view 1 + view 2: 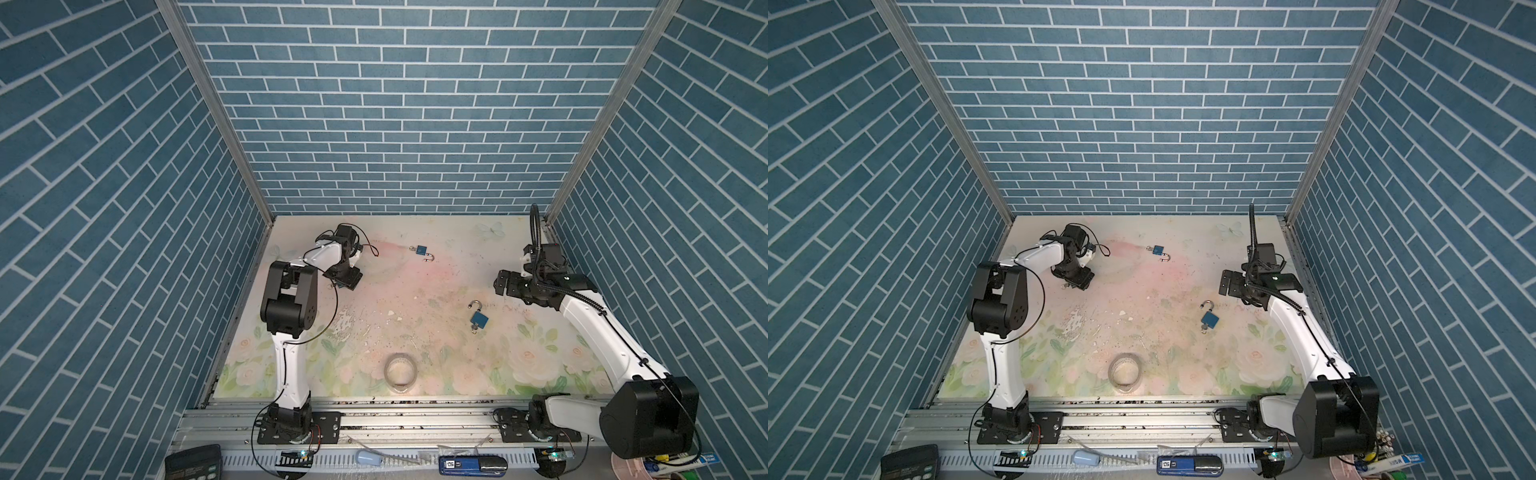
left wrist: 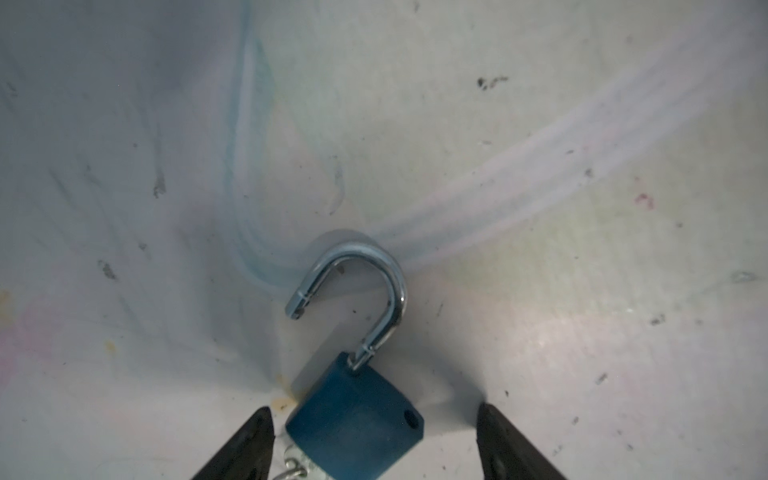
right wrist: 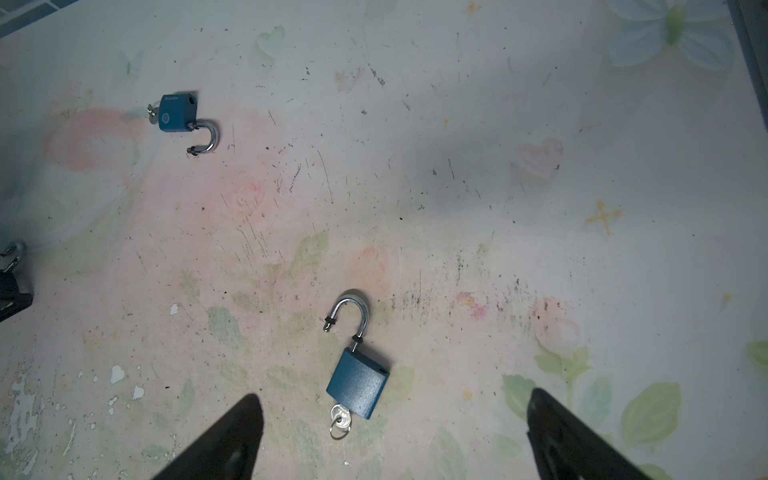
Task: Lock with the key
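One blue padlock (image 2: 353, 428) between the spread left tool (image 2: 374, 407) tips, keyed padlock (image 3: 359, 384) just beyond the spread right tool (image 3: 395, 394).

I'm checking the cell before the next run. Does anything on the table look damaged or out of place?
The table mat is worn: its print has flaked off in white patches left of centre, with dark scuffs nearby. A tape roll lies flat near the front, unrelated to locking. The three padlocks lie open, none visibly damaged.
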{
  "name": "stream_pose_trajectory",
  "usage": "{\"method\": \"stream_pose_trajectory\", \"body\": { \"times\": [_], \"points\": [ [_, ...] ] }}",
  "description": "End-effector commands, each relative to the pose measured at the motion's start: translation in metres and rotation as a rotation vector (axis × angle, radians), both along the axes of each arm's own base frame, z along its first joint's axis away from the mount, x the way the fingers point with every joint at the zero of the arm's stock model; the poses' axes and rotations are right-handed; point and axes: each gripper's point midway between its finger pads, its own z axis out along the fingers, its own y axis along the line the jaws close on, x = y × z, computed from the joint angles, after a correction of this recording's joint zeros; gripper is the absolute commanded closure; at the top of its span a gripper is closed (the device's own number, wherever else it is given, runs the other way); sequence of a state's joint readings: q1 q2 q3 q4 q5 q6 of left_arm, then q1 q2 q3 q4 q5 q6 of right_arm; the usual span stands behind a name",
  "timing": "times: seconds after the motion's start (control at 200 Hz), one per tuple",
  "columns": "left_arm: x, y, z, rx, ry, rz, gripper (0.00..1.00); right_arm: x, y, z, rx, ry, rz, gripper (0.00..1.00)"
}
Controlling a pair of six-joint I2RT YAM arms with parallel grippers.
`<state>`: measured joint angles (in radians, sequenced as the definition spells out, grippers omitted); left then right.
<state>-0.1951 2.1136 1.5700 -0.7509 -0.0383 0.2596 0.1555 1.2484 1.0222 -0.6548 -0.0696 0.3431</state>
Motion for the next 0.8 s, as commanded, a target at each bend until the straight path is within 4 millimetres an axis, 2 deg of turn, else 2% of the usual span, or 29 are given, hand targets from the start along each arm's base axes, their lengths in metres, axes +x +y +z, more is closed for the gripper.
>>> {"method": "stream_pose_trajectory", "body": {
  "times": [0.0, 0.225, 0.505, 0.79],
  "points": [
    [0.0, 0.007, -0.013, 0.007, 0.039, -0.008, 0.23, -0.001, -0.002, 0.006, -0.005, -0.003, -0.018, 0.01],
    [0.0, 0.009, -0.027, -0.02, 0.082, -0.002, 0.31, -0.005, -0.006, 0.01, -0.022, -0.005, -0.022, 0.01],
    [-0.016, 0.01, -0.026, -0.033, 0.11, 0.052, 0.42, 0.0, -0.003, 0.013, -0.001, -0.021, -0.026, 0.01],
    [-0.031, 0.018, -0.025, 0.004, 0.155, 0.1, 0.44, 0.002, 0.0, 0.008, 0.011, -0.009, -0.021, 0.01]
  ]
}}
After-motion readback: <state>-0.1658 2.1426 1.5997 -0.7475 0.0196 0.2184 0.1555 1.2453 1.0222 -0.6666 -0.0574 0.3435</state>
